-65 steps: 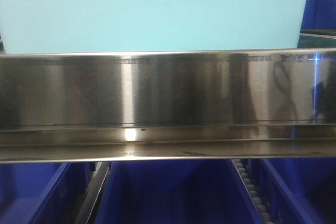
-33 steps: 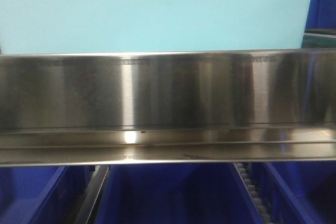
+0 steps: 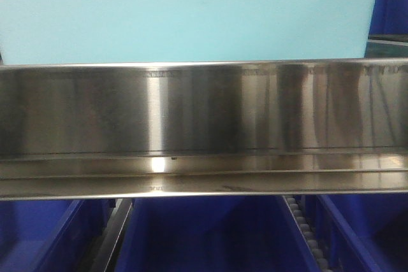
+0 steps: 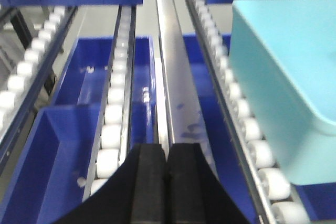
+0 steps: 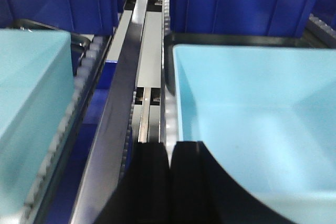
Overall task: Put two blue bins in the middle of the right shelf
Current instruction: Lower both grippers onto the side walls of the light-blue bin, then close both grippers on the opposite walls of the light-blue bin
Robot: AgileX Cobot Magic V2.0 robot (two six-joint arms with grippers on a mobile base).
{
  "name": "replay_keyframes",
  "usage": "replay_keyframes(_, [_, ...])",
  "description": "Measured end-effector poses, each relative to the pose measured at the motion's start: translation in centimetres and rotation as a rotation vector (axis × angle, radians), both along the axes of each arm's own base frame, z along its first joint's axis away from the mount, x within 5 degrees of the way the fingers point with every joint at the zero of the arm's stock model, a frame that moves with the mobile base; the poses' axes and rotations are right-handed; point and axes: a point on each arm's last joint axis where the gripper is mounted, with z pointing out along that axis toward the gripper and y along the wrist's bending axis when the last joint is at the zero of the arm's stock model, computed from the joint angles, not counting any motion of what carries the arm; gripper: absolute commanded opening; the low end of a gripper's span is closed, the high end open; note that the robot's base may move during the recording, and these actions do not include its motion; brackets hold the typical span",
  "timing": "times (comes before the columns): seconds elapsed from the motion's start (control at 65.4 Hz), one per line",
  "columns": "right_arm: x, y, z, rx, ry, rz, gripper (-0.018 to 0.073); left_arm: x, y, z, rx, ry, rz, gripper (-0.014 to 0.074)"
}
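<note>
One pale blue bin (image 3: 185,14) fills the top of the front view, standing behind the steel shelf beam (image 3: 204,109). In the left wrist view the same kind of bin (image 4: 289,82) rests on the roller track (image 4: 247,129) to the right of my left gripper (image 4: 167,150), which is shut and empty over a steel rail. The right wrist view shows two blue bins, one at the left (image 5: 29,108) and one at the right (image 5: 257,124). My right gripper (image 5: 169,148) is shut, hanging just over the right bin's left rim with nothing seen between its fingers.
Dark royal-blue bins sit on the level below (image 3: 204,234) (image 4: 63,145) and stand at the back of the shelf (image 5: 241,3). White roller tracks (image 4: 113,108) and a steel divider rail (image 5: 131,77) run between the lanes.
In the front view the pale bin's right edge sits slightly further right than a second ago, and the reflections on the steel beam have shifted.
</note>
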Motion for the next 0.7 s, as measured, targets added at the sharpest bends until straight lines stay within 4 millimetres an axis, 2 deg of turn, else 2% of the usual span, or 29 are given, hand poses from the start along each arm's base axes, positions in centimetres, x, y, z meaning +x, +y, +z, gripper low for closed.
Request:
replay_keyframes(0.122, [1.0,0.0,0.3,0.011,0.008,0.004,-0.0165,1.0,-0.1,0.2,-0.004,-0.024,-0.003,-0.0111])
replay_keyframes(0.291, [3.3,0.2,0.7,0.058,0.112,0.019,-0.0165,3.0,-0.4,1.9,-0.044,0.018,-0.015,-0.0111])
replay_keyframes(0.505, [8.1,0.7,1.4,0.156,0.198,0.053,-0.0165,7.8,-1.0,3.6,-0.087,0.117,-0.06,-0.0111])
replay_keyframes(0.581, [10.1,1.5,1.3,0.165,0.235,0.092,-0.0165,10.3,-1.4,4.2,-0.114,0.156,-0.08,-0.0111])
replay_keyframes(0.704, [12.2,3.1,1.3,0.164,0.268,0.16,-0.0165,12.7,-1.9,4.8,-0.123,0.191,-0.103,-0.0111])
